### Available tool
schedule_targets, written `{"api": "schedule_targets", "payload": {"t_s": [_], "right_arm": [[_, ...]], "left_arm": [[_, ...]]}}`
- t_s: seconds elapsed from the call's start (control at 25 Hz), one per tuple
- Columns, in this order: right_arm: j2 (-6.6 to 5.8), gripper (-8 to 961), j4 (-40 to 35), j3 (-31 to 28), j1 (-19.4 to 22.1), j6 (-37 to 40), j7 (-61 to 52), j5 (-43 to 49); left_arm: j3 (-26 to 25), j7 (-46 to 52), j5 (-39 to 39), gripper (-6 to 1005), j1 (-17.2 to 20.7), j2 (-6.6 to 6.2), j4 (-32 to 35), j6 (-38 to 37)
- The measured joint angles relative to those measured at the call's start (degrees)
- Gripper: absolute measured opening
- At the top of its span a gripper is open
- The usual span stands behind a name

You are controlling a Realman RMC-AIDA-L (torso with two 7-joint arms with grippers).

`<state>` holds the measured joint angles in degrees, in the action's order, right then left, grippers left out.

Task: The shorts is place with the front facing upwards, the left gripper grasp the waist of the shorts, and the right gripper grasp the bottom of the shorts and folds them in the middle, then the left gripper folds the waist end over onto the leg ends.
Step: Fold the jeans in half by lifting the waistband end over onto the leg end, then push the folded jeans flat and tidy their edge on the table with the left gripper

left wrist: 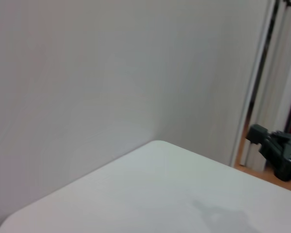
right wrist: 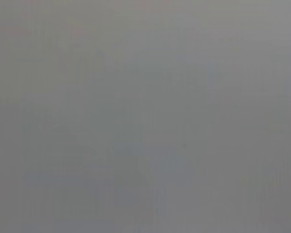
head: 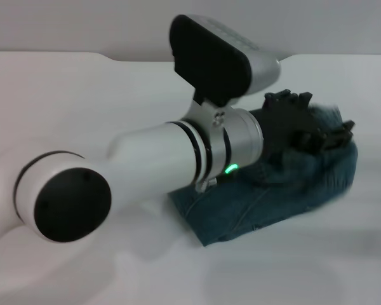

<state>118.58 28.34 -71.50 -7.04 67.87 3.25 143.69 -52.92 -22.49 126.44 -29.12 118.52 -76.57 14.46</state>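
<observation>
We reach our left gripper (head: 305, 124) over the folded shorts (head: 286, 190) as it opens. Whether its fingers pinch denim, we cannot tell

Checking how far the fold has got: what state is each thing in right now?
shorts: folded into a compact bundle on the table, denim bunched under the left hand.
left hand: well above the far side of the shorts, blurred; grip cannot be told.
right hand: not in view.
table: white, bearing the shorts.
</observation>
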Motion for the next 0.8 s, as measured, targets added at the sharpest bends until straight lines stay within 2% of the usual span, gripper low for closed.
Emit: {"api": "schedule_targets", "payload": {"t_s": [0.24, 0.32, 0.44, 0.64, 0.8], "right_arm": [[0.07, 0, 0.07, 1.26, 0.31, 0.99, 0.00, 0.02], [0.07, -1, 0.04, 2.06, 0.49, 1.62, 0.01, 0.02], [0.04, 0, -0.53, 3.79, 0.69, 4.25, 0.30, 0.55], [0.10, 0, -1.10, 4.90, 1.33, 8.75, 0.79, 5.50], [0.24, -1, -0.96, 5.38, 1.98, 11.78, 4.02, 5.92]], "left_arm": [[2.34, -0.02, 0.01, 855, -1.26, 0.15, 1.07, -1.84], [2.44, -0.02, 0.08, 855, -1.06, 0.02, 0.96, -2.38], [2.22, -0.45, 0.78, 854, 1.18, -0.28, -0.38, -3.88], [1.94, -5.14, 1.83, 854, 7.87, -0.40, -3.05, -7.67], [3.32, -7.93, 2.31, 855, 12.36, -0.47, -2.86, -13.85]]}}
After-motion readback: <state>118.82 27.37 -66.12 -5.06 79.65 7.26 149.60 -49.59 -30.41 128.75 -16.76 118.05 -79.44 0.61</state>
